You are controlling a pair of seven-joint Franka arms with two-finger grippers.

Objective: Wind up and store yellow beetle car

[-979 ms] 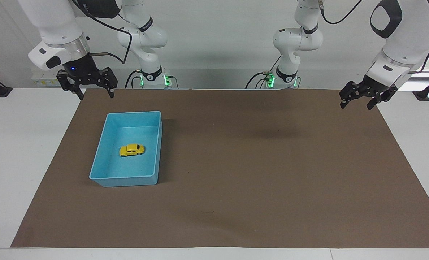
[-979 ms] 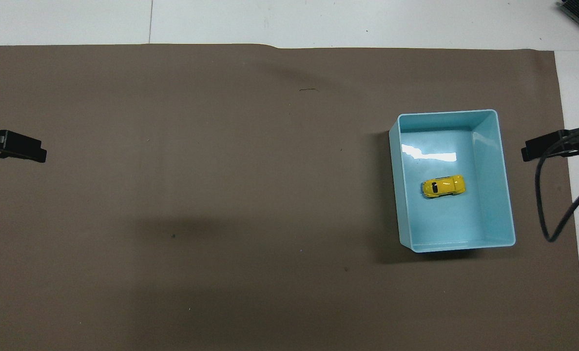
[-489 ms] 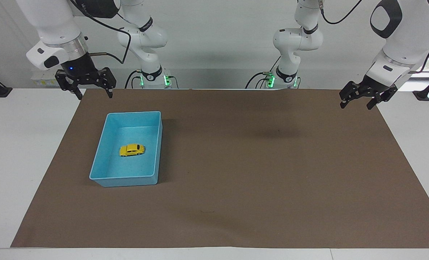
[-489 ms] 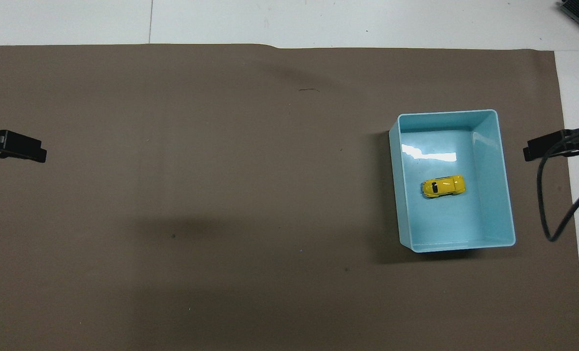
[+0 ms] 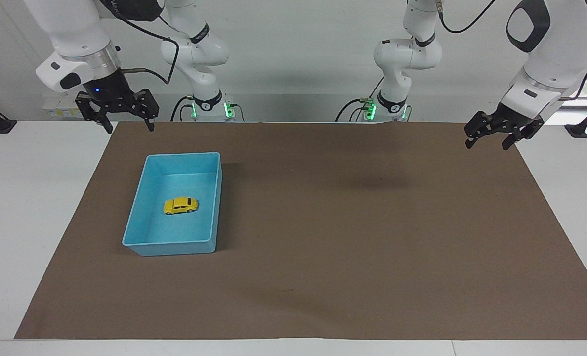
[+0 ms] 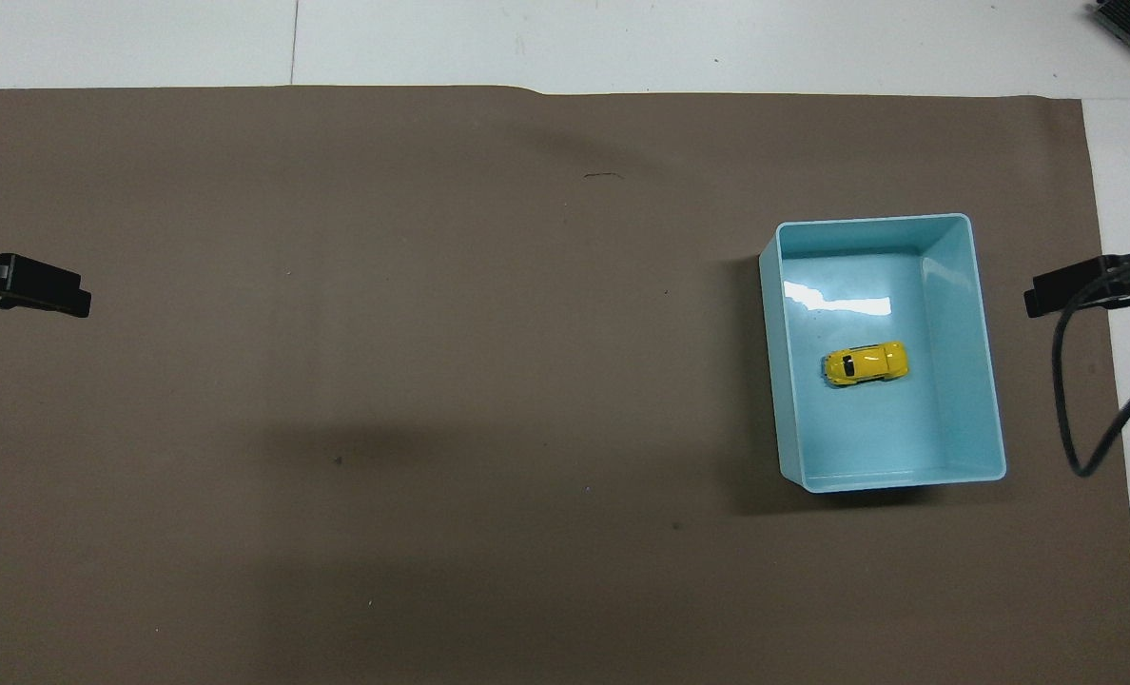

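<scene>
The yellow beetle car (image 5: pixel 180 205) sits on its wheels in the middle of the blue bin (image 5: pixel 170 248), untouched. In the overhead view the car (image 6: pixel 865 363) lies in the bin (image 6: pixel 991 400). My right gripper (image 5: pixel 129 127) is open and empty, raised over the mat's edge at the right arm's end; its tip shows in the overhead view (image 6: pixel 1064 287). My left gripper (image 5: pixel 486 144) is open and empty, waiting raised over the mat's edge at the left arm's end; it also shows in the overhead view (image 6: pixel 51 290).
A brown mat (image 5: pixel 353 222) covers most of the white table (image 5: pixel 36 207). A black cable (image 6: pixel 1079 381) hangs from the right arm beside the bin.
My right gripper has barely moved. The car, the bin and the left arm have not moved.
</scene>
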